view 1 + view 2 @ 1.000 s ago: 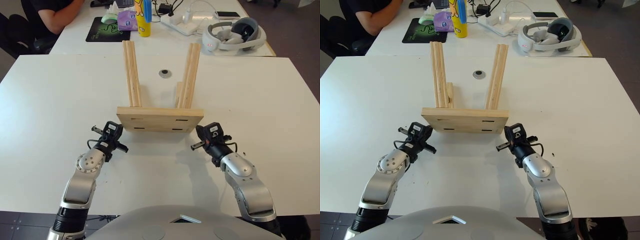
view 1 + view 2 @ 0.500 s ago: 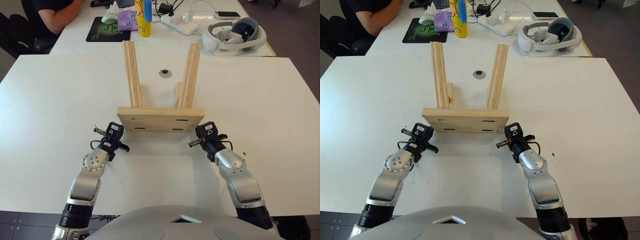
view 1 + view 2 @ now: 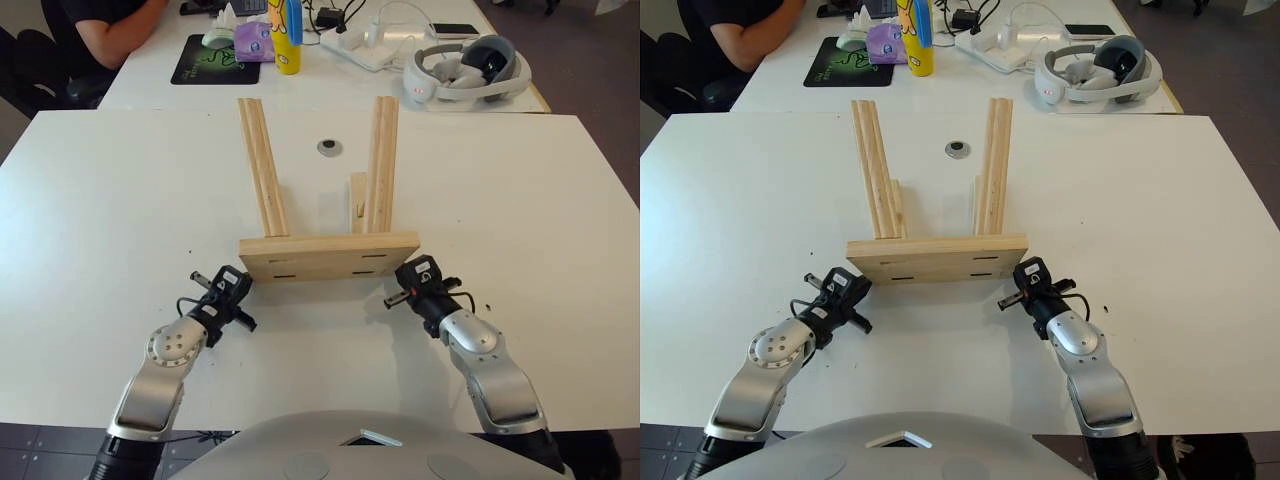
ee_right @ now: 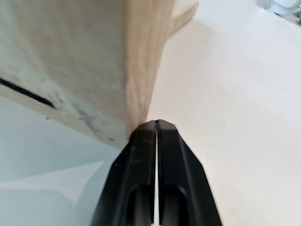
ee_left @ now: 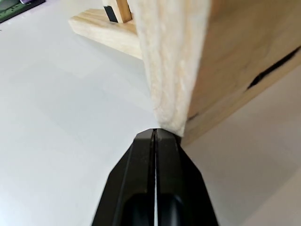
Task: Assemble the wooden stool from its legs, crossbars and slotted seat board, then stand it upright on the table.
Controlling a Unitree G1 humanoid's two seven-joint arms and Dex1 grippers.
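The wooden stool lies on its side on the white table (image 3: 120,200). Its slotted seat board (image 3: 330,257) stands on edge facing me, slightly tipped. Two pairs of legs (image 3: 262,165) (image 3: 383,160) point away from me, and a short crossbar (image 3: 358,200) shows between them. My left gripper (image 3: 232,291) is shut, its tip touching the board's lower left corner (image 5: 169,125). My right gripper (image 3: 408,287) is shut too, its tip against the lower right corner (image 4: 136,113). Neither holds anything.
A round grommet (image 3: 330,147) sits in the table between the legs. On the table behind are a headset (image 3: 465,70), a yellow bottle (image 3: 289,40), a dark mouse pad (image 3: 205,60) and a white power strip (image 3: 365,45). Bare tabletop lies left and right.
The stool has shifted toward me and its seat board has tipped a little. Both grippers have drawn back with it, staying shut at the board's lower corners.
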